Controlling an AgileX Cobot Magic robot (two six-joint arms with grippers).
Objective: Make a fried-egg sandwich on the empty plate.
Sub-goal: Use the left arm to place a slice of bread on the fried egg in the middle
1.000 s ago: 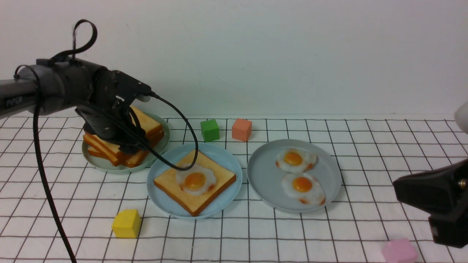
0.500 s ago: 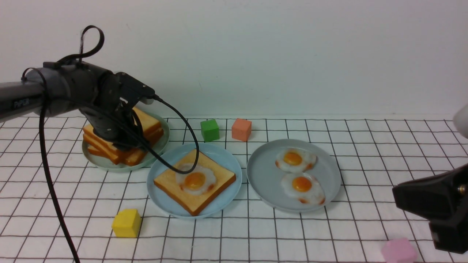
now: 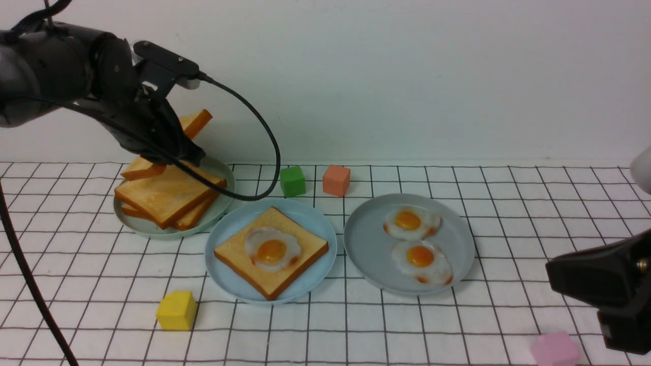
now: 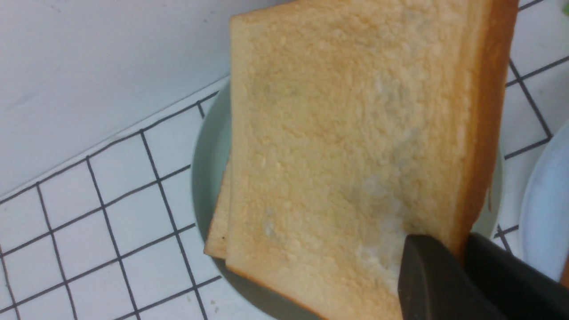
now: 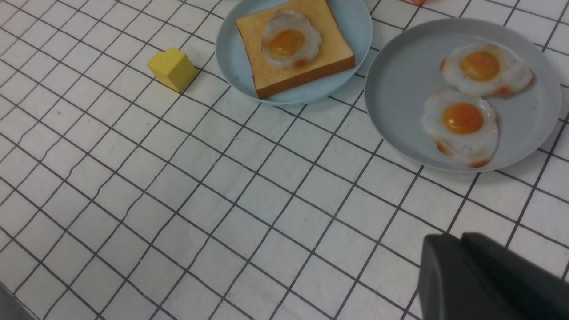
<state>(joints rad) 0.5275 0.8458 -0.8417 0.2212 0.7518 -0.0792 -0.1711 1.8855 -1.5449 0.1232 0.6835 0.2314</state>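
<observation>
**Left pincer holding toast aloft**

The left pincer [image 4: 449,255] is gripping a tilted toast slice [image 4: 346,133] above the stack [image 3: 168,195]. The right pincer [image 5: 461,242] is sitting closed, empty. Mid-bench [image 3: 457,330], the plate [image 3: 311,219] is carrying a bottom slice [image 3: 235,252] topped with egg [image 3: 271,249].

Light blue plate [image 3: 311,219] holds 1 egg-topped toast [image 3: 231,252].

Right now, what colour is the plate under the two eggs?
The plate is plain grey. The right wrist view shows it best.
</observation>
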